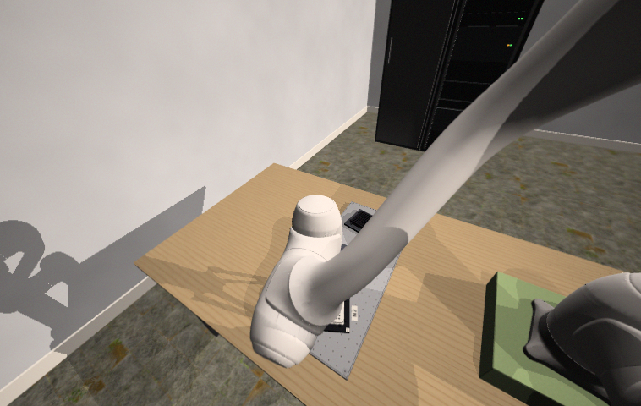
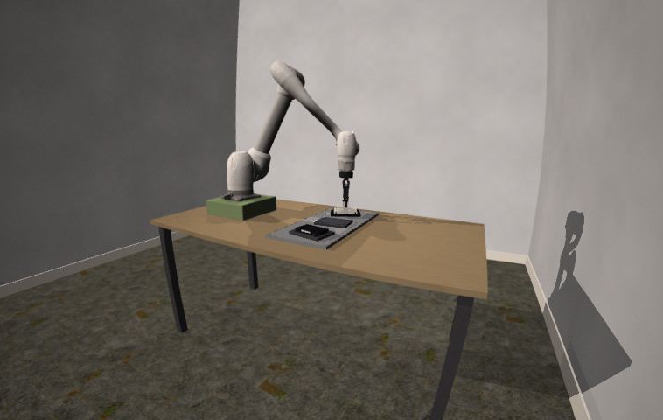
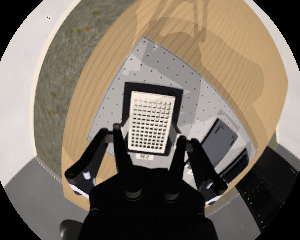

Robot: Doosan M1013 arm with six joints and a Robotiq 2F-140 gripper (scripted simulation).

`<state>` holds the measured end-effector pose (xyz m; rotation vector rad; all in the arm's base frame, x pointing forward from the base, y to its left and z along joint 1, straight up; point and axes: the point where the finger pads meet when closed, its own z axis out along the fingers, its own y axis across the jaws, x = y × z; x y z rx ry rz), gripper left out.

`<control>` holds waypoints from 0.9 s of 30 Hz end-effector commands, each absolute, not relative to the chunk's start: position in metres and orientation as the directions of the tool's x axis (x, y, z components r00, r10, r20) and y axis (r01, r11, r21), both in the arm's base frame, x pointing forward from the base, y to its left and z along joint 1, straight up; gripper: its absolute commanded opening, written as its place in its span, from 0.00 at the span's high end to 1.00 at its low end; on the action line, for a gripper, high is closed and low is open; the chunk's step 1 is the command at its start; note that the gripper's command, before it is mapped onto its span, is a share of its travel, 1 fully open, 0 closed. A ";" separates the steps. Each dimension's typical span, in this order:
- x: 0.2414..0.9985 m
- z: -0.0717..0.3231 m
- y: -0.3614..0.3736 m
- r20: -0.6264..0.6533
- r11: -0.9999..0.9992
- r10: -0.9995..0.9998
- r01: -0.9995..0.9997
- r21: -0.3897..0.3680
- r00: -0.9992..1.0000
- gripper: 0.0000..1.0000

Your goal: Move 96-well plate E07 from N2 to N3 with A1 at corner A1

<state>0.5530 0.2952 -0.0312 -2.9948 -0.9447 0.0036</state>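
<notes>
Though half-open, gripper (image 3: 150, 148) clamping plate E07 (image 3: 152, 122).

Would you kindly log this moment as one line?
tool: shut on plate E07 | plate: over nest N2 | N3: not reached

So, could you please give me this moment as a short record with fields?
arm: reaches from its green base over the grey deck
gripper: fingers shut on the white 96-well plate
plate position: low at the far nest; lifted or not, cannot tell
middle nest: dark, no plate seen
near nest: dark plate untouched
</notes>
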 end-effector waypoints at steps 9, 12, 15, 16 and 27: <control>0.553 -0.028 0.295 -0.002 -0.819 0.574 0.574 -0.002 0.819 1.00; 0.553 -0.024 0.295 -0.002 -0.819 0.574 0.574 -0.002 0.819 1.00; 0.553 -0.018 0.295 -0.002 -0.819 0.574 0.574 -0.002 0.819 1.00; 0.553 -0.016 0.295 -0.002 -0.819 0.574 0.574 -0.002 0.819 1.00; 0.553 0.005 0.295 -0.002 -0.819 0.574 0.574 -0.002 0.819 1.00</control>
